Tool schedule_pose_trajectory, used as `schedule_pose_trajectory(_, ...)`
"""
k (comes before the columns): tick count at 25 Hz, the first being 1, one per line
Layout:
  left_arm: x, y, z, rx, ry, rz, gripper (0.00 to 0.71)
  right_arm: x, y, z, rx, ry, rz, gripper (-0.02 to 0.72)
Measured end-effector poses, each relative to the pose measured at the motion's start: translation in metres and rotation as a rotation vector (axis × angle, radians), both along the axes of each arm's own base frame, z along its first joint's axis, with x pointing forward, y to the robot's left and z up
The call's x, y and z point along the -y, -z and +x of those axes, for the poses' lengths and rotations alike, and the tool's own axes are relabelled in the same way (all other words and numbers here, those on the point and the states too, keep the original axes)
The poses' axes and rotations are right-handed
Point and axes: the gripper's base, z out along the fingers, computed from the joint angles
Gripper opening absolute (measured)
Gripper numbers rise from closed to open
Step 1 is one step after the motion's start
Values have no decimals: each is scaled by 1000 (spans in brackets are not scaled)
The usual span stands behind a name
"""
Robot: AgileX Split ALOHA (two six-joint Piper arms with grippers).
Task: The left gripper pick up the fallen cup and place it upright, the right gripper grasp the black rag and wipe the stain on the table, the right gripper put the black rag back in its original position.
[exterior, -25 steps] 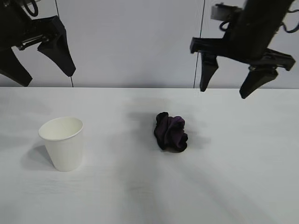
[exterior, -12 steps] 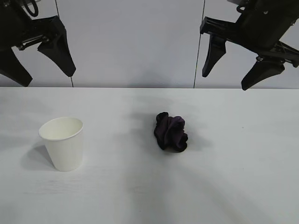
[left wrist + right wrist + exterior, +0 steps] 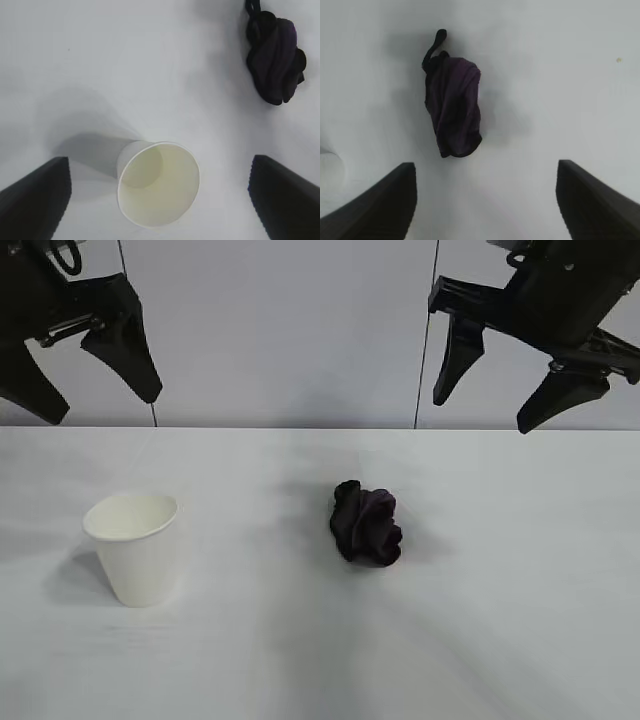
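Cup (image 3: 134,548) stands upright on the white table (image 3: 520,640), mouth up, at the exterior view's left, so the first step reads as done; the black rag (image 3: 366,524) lies bunched near the table's middle, well apart from the cup and touched by nothing, which suggests it is back at rest; no amber stain shows in any view, only a tiny speck far from the rag in the right wrist view, so the wiping looks finished, though I judge that from the clean surface alone; the left gripper (image 3: 88,390) hangs high above the cup, fingers spread wide and empty; the right gripper (image 3: 490,413) hangs raised above and beyond the rag, fingers apart, holding nothing; little appears left.
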Motion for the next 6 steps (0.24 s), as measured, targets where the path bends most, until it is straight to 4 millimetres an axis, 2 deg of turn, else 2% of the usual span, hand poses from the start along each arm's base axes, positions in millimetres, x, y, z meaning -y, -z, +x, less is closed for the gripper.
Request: schedule_pose_trajectory(6, 0, 0, 0, 3, -1, 0, 693, 0, 0, 1, 6, 1, 1, 535)
